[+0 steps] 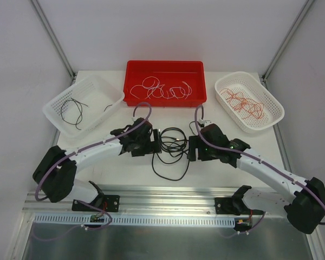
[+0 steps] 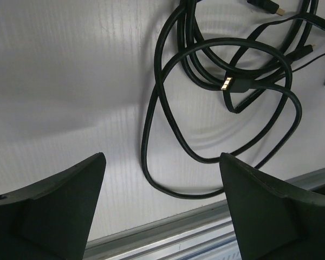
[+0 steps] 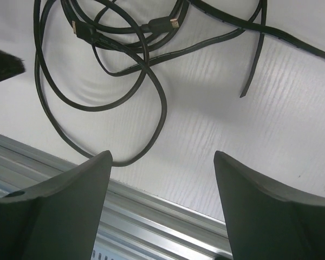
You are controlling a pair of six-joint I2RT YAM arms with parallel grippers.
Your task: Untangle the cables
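A tangle of black cables (image 1: 175,142) lies on the white table between my two grippers, with a long loop reaching toward the front edge. My left gripper (image 1: 156,143) is open and empty just left of the tangle. In the left wrist view the gripper (image 2: 161,158) hovers over the table, with the cables (image 2: 227,85) ahead and to the right. My right gripper (image 1: 192,147) is open and empty just right of the tangle. In the right wrist view the gripper (image 3: 162,155) stands near the cables (image 3: 161,25), whose loop passes by the left finger (image 3: 70,200).
A red bin (image 1: 132,70) at the back centre holds white cables (image 1: 162,90). A white basket (image 1: 111,89) at the back left holds thin black cables (image 1: 75,111). A white basket (image 1: 271,100) at the back right holds red-orange cables (image 1: 242,103). A metal rail (image 1: 168,194) runs along the front edge.
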